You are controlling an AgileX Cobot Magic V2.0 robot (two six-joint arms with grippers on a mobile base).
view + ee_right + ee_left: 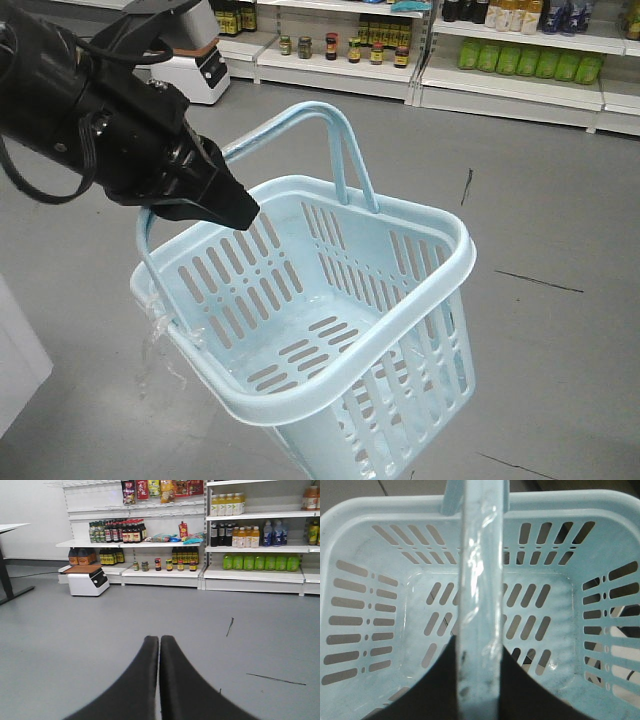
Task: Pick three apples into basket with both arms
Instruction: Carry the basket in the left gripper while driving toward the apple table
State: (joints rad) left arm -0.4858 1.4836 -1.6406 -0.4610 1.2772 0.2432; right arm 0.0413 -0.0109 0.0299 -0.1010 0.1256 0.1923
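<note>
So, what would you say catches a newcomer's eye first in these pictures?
The pale blue basket, empty and tilted, hanging in mid-frame from the left arm, whose jaws clamp one handle. Behind it, stocked shop shelves line the far wall; the right jaws are shut on nothing.

My rig, mostly black.
The left arm (80, 110) carries loose black cables (50, 199); left claw (235, 205) and right claw (159, 647) taper to smooth dark tips.
</note>
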